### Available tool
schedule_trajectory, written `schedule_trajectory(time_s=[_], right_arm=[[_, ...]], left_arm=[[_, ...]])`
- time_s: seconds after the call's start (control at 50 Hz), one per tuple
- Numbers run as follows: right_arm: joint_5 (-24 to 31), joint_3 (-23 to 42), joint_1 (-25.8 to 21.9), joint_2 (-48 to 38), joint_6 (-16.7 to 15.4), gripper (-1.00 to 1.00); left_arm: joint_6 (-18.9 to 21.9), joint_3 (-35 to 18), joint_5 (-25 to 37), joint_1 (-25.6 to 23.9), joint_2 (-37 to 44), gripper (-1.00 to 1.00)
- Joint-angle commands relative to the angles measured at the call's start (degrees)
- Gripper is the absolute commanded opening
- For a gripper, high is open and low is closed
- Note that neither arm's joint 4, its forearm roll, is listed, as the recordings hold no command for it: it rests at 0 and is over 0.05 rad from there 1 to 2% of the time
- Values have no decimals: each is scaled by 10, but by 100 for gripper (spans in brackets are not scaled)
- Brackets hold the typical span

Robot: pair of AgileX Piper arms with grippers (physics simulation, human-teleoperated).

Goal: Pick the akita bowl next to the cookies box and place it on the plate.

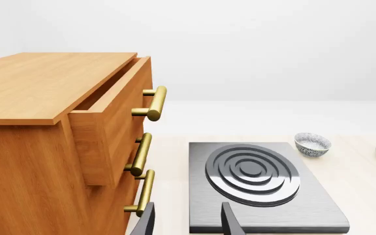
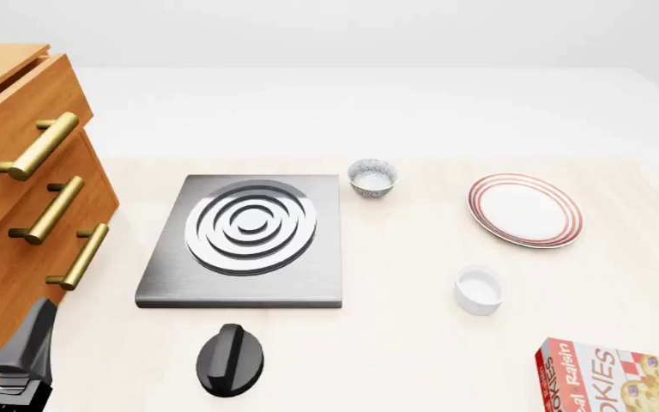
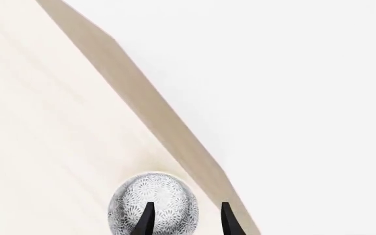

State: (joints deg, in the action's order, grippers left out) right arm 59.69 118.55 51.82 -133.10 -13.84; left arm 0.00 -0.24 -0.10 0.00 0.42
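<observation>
While right claw (image 3: 184,220) hangs unclenched away from akita bowl (image 3: 152,205), left claw (image 1: 186,223) sits released.

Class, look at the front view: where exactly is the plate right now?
The plate lies on the table's right side, beyond the white cup and to the right of the small patterned bowl beside the stove burner.

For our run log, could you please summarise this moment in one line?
right gripper open away from akita bowl | bowl on table | left gripper open, empty | plate bare
</observation>
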Motion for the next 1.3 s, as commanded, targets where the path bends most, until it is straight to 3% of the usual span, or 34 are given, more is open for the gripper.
schedule_trajectory(time_s=[0.02,1.1,1.24,1.26,1.3], right_arm=[[-2,-5,-6,-13,0,100],[-32,-71,-13,-42,-3,100],[-47,-86,-10,-36,-16,100],[-48,-84,-9,-34,-16,-100],[-49,-83,-5,-30,-20,-100]], left_arm=[[0,0,0,0,0,100],[0,0,0,0,0,100],[0,0,0,0,0,100],[0,0,0,0,0,100],[0,0,0,0,0,100]])
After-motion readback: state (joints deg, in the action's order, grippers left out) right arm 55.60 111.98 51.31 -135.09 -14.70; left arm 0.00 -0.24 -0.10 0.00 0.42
